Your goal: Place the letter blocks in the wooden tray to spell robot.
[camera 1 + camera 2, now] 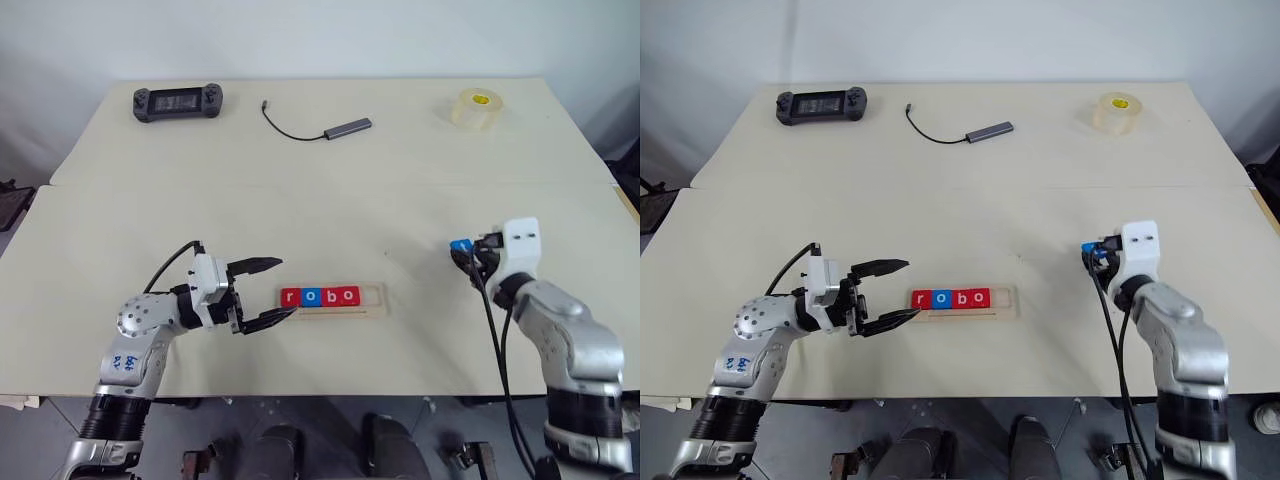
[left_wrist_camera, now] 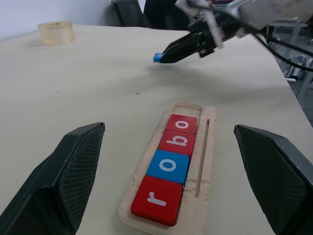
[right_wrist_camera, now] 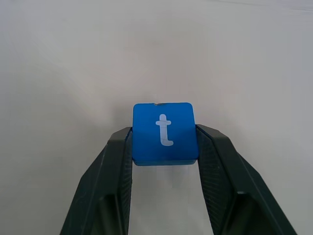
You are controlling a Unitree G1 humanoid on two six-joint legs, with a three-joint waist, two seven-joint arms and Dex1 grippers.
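Right of the wooden tray (image 1: 372, 306): right gripper (image 3: 164, 142) clamps blue t block (image 3: 164, 132), destined for the vacant end slot; left gripper (image 1: 268, 291) gapes empty.

a lab or test room, by the look of it: a plain white wall behind a bare cream table (image 1: 300, 200). along the table's far edge lie a handheld game controller (image 1: 178, 102), a small usb adapter on its cable (image 1: 347, 127) and a roll of clear tape (image 1: 475, 108).
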